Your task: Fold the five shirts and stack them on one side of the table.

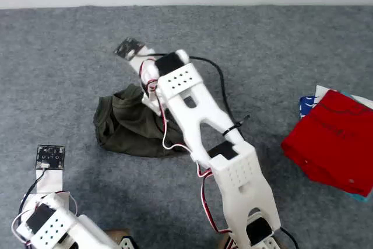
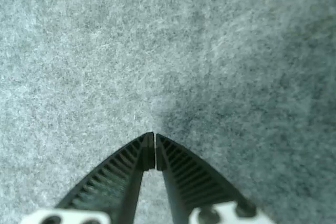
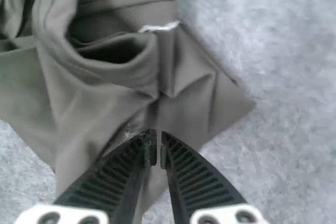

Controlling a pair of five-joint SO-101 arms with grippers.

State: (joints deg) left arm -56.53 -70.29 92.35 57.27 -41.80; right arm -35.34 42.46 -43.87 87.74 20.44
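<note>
The grey felt table (image 1: pixel 280 45) lies under both grippers. The white right arm (image 1: pixel 192 103) stretches across its middle, and its gripper sits at the far end, directly above the task's loose garment. Well apart from that gripper, off to the arm's outer side, sits a stack of folded shirts with a red shirt (image 1: pixel 332 138) on top. Blue and white edges (image 1: pixel 307 104) show beneath it, but I cannot tell how many pieces are there. The olive shirt (image 1: pixel 125 123) is a crumpled heap right under the right gripper (image 3: pixel 156 148), with its folds and a small white tag just beyond the tips. Those fingers are pressed together with only a hairline slit, and I see no cloth between them. The left arm (image 1: pixel 55 228) is tucked back near its base, well apart from the heap. The left gripper (image 2: pixel 155 153) is likewise pressed together, with only bare felt beneath and ahead of it.

By my reading the olive shirt is not yet spread, let alone folded. The main risk is the bunching. If the right gripper closes on the heap where it hangs now, it would likely catch several layers and lift a lump instead of one edge. Closed tips pushed into the cloth would drag it along the felt. The red and white wires hanging beside the right wrist could snag a fold.
</note>
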